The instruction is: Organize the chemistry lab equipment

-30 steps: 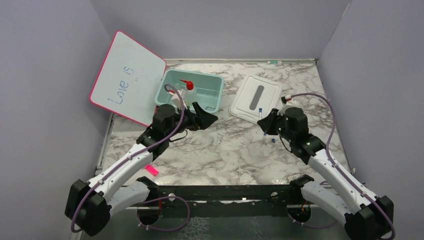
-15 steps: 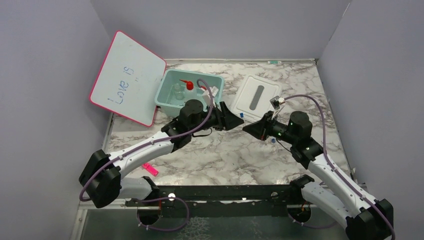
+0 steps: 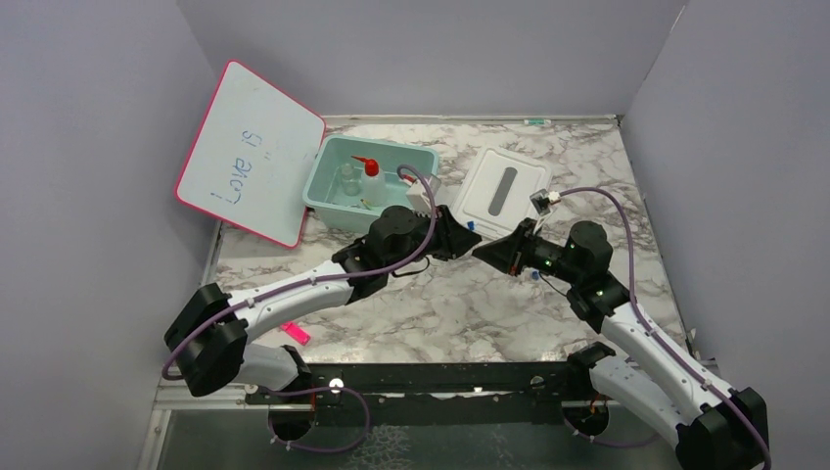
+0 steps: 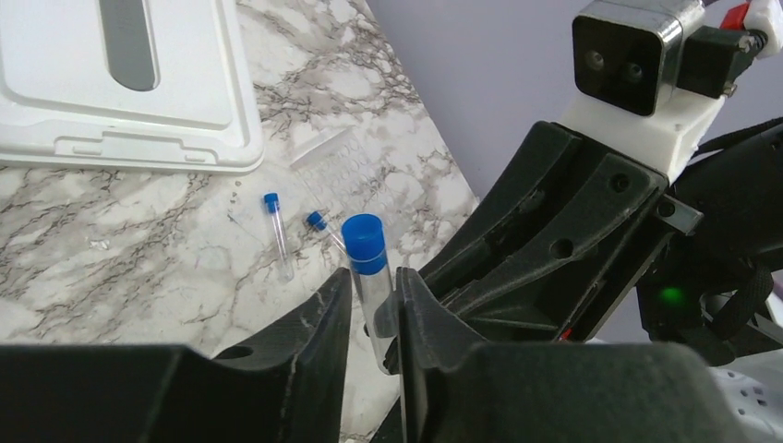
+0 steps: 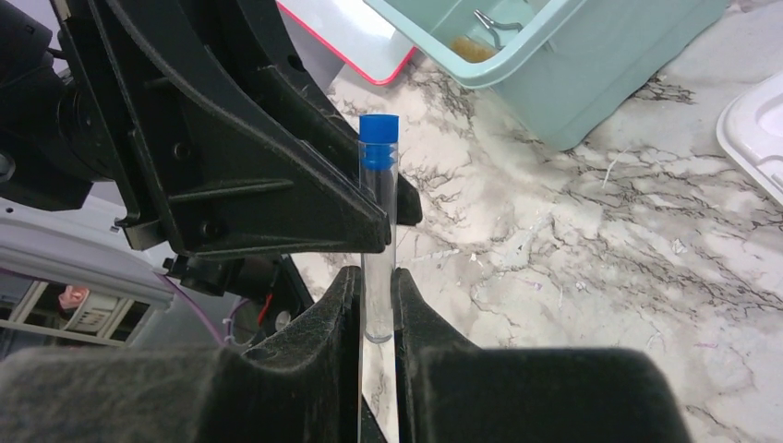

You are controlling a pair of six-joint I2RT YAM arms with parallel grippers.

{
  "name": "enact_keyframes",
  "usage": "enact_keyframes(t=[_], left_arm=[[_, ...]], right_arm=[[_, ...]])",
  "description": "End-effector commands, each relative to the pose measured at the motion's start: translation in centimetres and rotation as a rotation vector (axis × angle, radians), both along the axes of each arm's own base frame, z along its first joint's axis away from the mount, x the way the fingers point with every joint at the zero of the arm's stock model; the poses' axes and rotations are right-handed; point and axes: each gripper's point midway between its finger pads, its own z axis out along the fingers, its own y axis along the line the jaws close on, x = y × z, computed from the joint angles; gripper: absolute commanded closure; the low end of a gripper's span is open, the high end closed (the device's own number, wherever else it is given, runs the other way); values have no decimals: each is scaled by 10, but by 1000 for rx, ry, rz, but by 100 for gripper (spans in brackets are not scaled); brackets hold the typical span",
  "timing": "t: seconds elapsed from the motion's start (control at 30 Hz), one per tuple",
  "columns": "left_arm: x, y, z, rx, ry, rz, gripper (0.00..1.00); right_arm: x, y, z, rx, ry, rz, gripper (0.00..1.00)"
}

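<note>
Right hand (image 5: 377, 277) clamped, left hand (image 4: 373, 288) narrowly open

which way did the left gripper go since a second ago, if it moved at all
Yes. The left gripper moved right, away from the teal bin, toward the white lid and the right gripper.

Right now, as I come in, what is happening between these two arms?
It looks like a handover above the middle of the table. The right gripper holds a blue-capped vial, and the left gripper has its fingers on either side of the same vial; whether they grip it yet, I cannot tell. Near the white lid lie two more vials. The squeeze bottle stands in the teal bin.
</note>
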Motion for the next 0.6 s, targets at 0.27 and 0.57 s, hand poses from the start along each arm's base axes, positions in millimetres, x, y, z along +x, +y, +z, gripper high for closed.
enact_keyframes(t=[0.27,0.57], left_arm=[[-15,-7,9,59,-191,-85,96],[5,12,24,238,-513,-45,98]], right_arm=[[1,-2,12,21,-23,-18,72],[9,-39,42,-94,46,-253,50]])
